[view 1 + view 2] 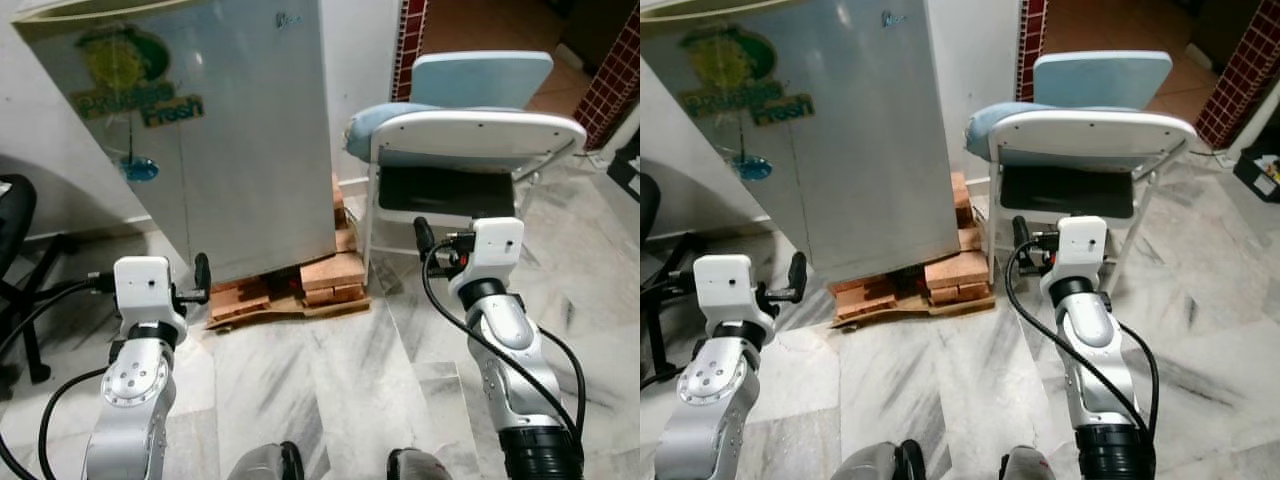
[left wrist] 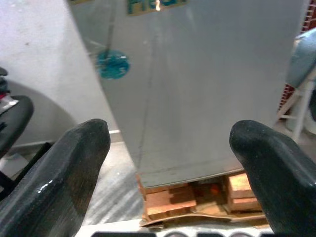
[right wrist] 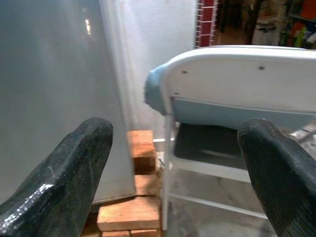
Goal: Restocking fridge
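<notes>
Fridge (image 1: 240, 140), one, door closed; two grippers, left (image 2: 170, 148) and right (image 3: 175, 153), jaws apart

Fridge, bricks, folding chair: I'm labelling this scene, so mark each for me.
fridge (image 1: 240, 150), left eye view, middle of its closed grey door
bricks (image 1: 332, 272), left eye view, top of the front stack
folding chair (image 1: 1090, 135), right eye view, white backrest

Light: bright, even room light | Glare: small white shine on the fridge (image 3: 54, 89) door | Focus: head views sharp – wrist views soft, black fingers (image 2: 64, 173) blurry up close | Edges: walls bend a bit
</notes>
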`<state>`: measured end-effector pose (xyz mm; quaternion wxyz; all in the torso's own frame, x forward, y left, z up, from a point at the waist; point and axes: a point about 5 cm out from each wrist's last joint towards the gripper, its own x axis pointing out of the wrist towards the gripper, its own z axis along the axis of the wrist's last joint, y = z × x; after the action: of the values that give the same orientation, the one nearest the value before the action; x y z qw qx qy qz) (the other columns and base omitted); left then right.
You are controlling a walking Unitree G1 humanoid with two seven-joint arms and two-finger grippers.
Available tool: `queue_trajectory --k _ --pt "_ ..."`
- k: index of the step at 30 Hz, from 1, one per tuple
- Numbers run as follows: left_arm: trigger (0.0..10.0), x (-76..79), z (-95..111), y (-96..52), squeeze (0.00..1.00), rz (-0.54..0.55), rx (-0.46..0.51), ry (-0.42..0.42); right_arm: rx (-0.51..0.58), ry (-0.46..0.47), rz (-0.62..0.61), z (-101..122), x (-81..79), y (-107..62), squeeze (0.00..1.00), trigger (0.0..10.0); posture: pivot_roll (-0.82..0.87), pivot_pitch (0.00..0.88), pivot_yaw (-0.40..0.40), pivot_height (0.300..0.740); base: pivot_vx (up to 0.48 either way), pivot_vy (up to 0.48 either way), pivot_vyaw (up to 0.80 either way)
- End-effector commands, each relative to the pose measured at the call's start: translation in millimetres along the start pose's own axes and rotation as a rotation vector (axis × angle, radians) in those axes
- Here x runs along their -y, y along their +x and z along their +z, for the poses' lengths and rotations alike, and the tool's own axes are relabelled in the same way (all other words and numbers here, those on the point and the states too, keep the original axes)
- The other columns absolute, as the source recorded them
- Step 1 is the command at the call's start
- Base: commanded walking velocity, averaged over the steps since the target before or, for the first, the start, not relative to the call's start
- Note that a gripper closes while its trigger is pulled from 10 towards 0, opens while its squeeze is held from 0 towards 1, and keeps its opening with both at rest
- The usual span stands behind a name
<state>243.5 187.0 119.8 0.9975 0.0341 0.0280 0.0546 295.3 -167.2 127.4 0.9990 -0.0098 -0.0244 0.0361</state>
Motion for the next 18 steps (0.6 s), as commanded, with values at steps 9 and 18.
queue_trajectory --k 9,18 --pt "10.0 -1.7 8.9 -7.7 0.00 -0.077 0.106 0.058 -0.012 0.021 0.038 -5.6 -12.2 -2.7 0.00 10.0 -0.04 0.136 0.113 0.740 0.000 0.480 0.00" --pt "10.0 1.2 6.5 -10.8 0.00 -0.119 0.153 -0.002 -0.024 -0.013 0.050 -14.6 -10.5 -10.2 0.00 10.0 -0.04 0.112 0.086 0.740 0.000 0.458 0.00"
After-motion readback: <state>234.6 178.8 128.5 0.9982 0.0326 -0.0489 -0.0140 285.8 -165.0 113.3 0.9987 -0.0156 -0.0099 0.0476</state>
